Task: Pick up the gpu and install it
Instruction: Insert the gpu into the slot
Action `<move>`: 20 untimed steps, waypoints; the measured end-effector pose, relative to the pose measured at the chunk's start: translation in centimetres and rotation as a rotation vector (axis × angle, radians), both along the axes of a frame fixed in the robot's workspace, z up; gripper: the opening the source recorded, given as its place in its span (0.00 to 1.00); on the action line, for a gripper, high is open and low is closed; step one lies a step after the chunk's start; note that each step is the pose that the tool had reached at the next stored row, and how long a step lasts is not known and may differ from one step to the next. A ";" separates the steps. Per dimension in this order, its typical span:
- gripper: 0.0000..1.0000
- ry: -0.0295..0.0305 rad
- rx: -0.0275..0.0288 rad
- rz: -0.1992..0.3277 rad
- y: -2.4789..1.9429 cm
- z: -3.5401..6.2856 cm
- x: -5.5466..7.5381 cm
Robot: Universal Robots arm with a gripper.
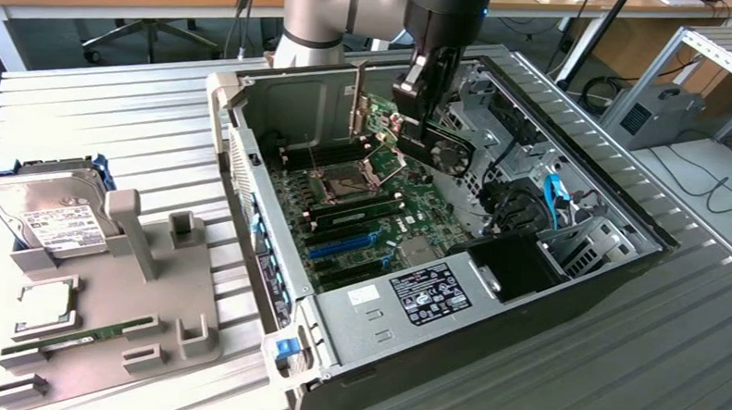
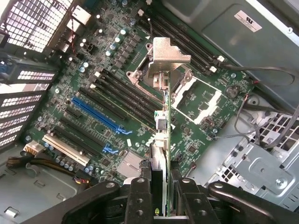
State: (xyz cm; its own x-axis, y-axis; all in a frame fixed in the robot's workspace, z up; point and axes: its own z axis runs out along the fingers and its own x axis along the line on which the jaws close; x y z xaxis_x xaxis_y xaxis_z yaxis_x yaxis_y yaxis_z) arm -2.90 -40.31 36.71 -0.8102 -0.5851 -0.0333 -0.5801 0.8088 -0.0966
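Observation:
The gpu [image 1: 450,155] hangs inside the open computer case [image 1: 611,262], above the motherboard [image 1: 372,219], with its black round fan facing the exterior view's right. My gripper [image 1: 417,124] is shut on it from above. In the wrist view I see the gpu [image 2: 161,126] edge-on between my fingers [image 2: 140,200], its silver end bracket [image 2: 166,56] pointing away from the camera. Below it lie the motherboard [image 2: 84,79], the blue expansion slot [image 2: 96,114] and black slots beside it. The card floats clear of the board, not seated in any slot.
A grey fixture plate [image 1: 151,316] lies at the exterior view's left with a silver hard drive [image 1: 50,219], a processor chip [image 1: 47,304] and a memory stick [image 1: 82,333]. Inside the case are the power supply [image 1: 424,291], drive cage and cables [image 1: 551,199].

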 end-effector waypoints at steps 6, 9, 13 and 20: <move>0.26 0.0000 0.0000 0.016 0.00 0.00 0.0; 0.26 0.0000 0.0000 0.026 0.00 0.00 0.0; 0.26 0.0000 0.0000 0.036 0.00 0.00 0.0; 0.26 0.0000 0.0000 0.055 0.00 0.00 0.0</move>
State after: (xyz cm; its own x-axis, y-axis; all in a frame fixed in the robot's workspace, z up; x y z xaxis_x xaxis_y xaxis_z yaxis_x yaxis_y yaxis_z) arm -2.90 -40.31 36.71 -0.7771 -0.6285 -0.0334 -0.6234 0.7759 -0.0966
